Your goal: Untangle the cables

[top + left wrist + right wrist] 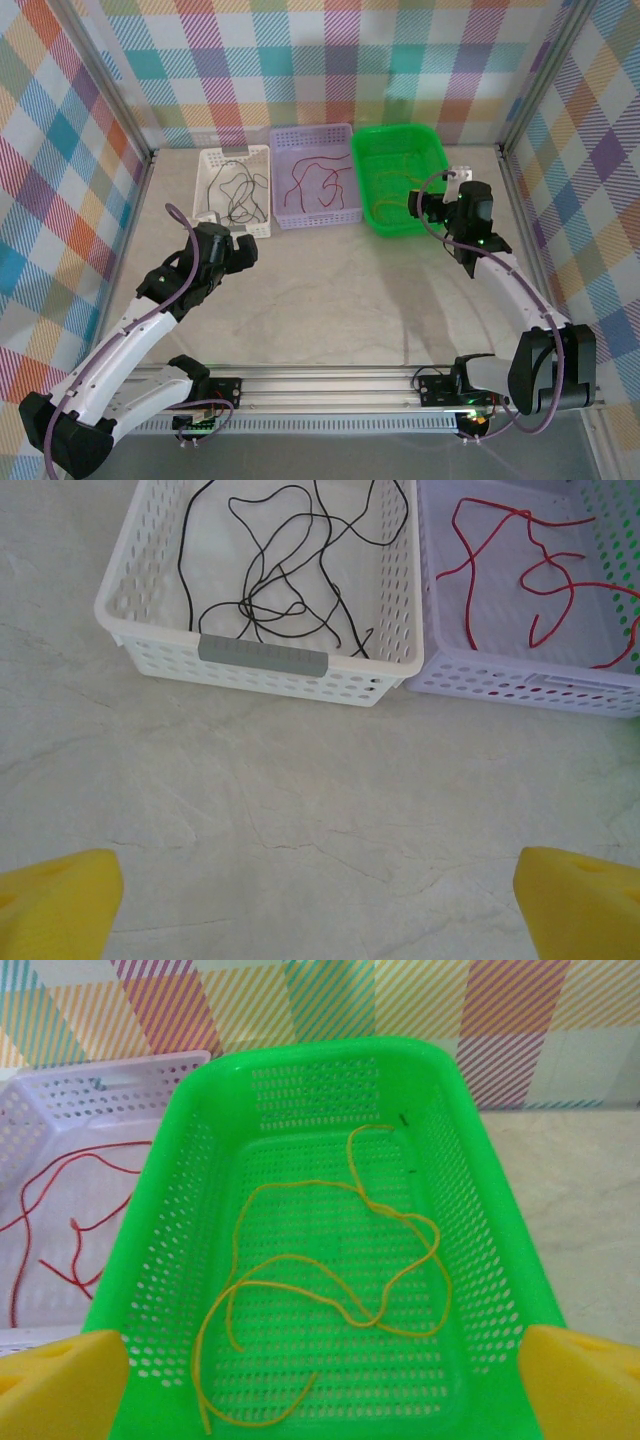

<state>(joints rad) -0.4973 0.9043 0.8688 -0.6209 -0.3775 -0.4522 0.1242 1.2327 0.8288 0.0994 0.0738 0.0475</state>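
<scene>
Left end effector (320, 905) wide and empty, right end effector (320, 1385) likewise, cables (270, 580) in baskets (262, 656) just ahead

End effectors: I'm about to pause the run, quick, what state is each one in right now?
Left end effector: open, holding nothing.
Right end effector: open, holding nothing.

one white basket (262, 680), one lilac basket (520, 680), one green basket (480, 1210), one left gripper (320, 900), one right gripper (320, 1380); cables (250, 608) beyond counting.
</scene>
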